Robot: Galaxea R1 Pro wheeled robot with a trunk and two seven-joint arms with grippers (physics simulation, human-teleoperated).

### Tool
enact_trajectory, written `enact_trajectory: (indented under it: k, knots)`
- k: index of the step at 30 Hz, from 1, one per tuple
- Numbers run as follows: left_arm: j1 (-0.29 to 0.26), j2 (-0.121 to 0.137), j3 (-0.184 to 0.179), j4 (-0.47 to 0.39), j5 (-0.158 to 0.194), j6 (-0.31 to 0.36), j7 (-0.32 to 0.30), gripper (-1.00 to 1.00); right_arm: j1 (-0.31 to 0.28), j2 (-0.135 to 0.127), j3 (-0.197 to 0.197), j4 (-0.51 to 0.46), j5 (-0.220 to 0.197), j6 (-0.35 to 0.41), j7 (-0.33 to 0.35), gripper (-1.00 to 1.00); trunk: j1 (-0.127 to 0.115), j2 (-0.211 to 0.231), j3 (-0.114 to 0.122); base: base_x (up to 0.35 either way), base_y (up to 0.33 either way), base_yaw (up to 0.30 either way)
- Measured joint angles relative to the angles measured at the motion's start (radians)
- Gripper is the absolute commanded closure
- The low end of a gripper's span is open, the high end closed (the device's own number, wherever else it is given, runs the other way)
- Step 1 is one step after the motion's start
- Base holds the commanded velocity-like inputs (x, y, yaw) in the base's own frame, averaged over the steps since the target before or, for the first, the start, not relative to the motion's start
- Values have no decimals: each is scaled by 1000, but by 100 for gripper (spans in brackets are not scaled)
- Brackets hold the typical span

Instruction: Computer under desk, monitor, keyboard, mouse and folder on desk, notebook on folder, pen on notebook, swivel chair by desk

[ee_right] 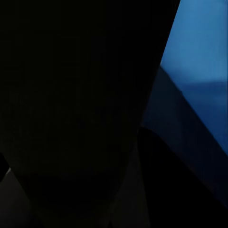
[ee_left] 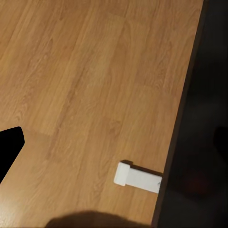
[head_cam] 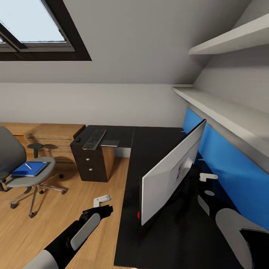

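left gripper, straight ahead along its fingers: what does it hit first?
Most likely the oak floor: the left wrist view looks down on bare boards. The desk edge and its white foot sit off to one side. Depth is unclear.

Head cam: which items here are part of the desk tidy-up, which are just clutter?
Job items: desk, monitor, keyboard, mouse, chair, folder, pen.

Not part of it: drawer unit, wall shelves, skylight, wooden chest of drawers.
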Motion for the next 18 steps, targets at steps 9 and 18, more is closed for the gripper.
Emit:
enact_trajectory:
  k: [9,18]
  knots:
    - [0,0,0,0,1,1,0,-100,0,0,2,0,-4,-1,-1,100,0,0,0,17,-8,0]
    - [0,0,0,1,1,1,0,-100,0,0,-4,1,-4,-2,-3,100,0,0,0,0,0,-175]
